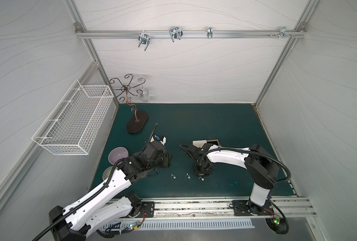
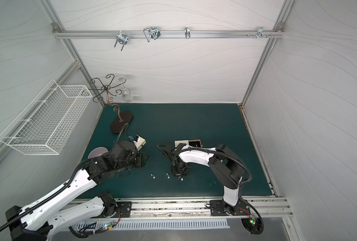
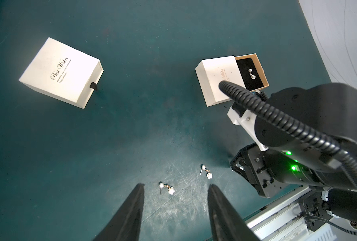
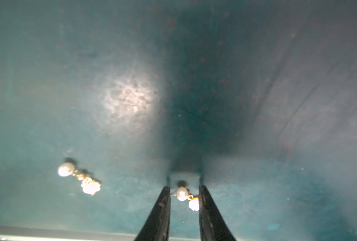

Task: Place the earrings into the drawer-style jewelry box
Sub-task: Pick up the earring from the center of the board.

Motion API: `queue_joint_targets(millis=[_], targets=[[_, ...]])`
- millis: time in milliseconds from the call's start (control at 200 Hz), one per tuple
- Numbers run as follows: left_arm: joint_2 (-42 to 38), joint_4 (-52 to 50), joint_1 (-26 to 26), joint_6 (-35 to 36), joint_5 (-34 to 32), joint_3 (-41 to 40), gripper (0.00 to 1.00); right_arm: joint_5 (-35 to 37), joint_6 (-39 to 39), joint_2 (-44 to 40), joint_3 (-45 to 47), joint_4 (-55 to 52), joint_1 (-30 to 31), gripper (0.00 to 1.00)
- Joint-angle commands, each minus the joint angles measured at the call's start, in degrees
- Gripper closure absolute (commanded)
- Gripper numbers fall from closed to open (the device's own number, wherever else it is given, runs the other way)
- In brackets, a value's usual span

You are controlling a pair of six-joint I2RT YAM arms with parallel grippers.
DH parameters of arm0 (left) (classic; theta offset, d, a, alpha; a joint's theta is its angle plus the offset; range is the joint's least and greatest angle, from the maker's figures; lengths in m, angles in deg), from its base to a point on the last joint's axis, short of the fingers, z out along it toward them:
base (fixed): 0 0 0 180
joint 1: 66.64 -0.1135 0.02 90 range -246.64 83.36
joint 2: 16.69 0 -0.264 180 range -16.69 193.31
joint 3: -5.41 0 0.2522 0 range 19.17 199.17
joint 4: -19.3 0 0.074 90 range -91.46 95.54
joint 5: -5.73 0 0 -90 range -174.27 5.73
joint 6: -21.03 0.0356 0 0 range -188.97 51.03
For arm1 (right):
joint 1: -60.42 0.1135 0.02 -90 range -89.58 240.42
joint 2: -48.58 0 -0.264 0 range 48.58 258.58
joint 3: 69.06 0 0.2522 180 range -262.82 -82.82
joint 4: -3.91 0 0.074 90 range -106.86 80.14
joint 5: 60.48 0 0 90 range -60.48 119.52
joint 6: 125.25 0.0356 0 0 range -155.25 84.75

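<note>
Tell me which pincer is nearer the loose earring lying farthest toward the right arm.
Right. The right pincer straddles that earring, low over the mat. The left pincer hovers open farther off, beyond the two other loose earrings.

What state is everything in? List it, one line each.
open jewelry box: drawer slid out, boxed earring inside.
closed box: drawer shut.
first loose earring: lying on the mat.
second loose earring: lying on the mat.
third loose earring: on the mat, between the right gripper's jaws.
right gripper: jaws narrow, grip unclear.
left gripper: open, empty.
wine glass: hanging upside down.
</note>
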Motion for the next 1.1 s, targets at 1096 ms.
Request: queue_joint_targets(millis=[1096], targets=[[12.18,20.82,5.93,0.91,12.35,-4.6,0.49,-9.87,-1.3,-5.99,4.55,9.49,-9.38,0.89]])
